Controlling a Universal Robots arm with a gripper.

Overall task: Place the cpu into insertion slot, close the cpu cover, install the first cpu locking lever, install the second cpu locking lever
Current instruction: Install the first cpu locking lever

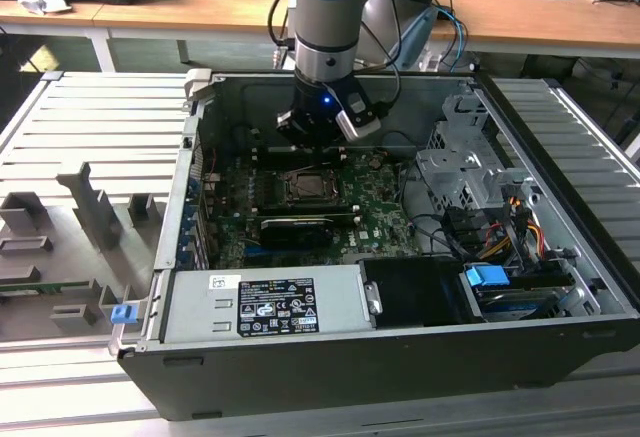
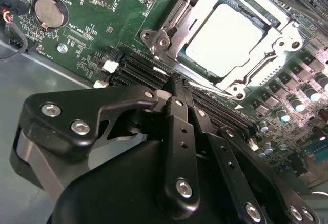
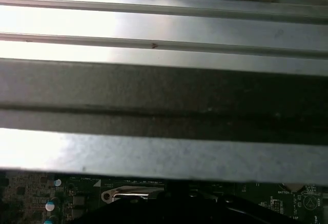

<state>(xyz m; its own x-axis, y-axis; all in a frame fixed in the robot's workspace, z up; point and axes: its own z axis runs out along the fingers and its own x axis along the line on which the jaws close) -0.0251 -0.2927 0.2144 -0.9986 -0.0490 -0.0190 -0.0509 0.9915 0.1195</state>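
Gripper [image 2: 179, 93]: black, fingers [image 2: 177, 131] pressed together, nothing between them; poised above the green motherboard [image 2: 92, 24], just beside the socket, toward the far wall of the open computer case [image 1: 400, 357] in the exterior view.
Cpu [image 2: 228, 37]: pale square face, seated in the insertion slot [image 1: 308, 189] near the board's centre.
Cpu cover [image 2: 277, 44]: silver frame, lying flat around the chip.
Coin battery [image 2: 48, 11]: round, on the board, well apart from the socket.
Bench [image 1: 90, 147]: ribbed metal, carrying the case.
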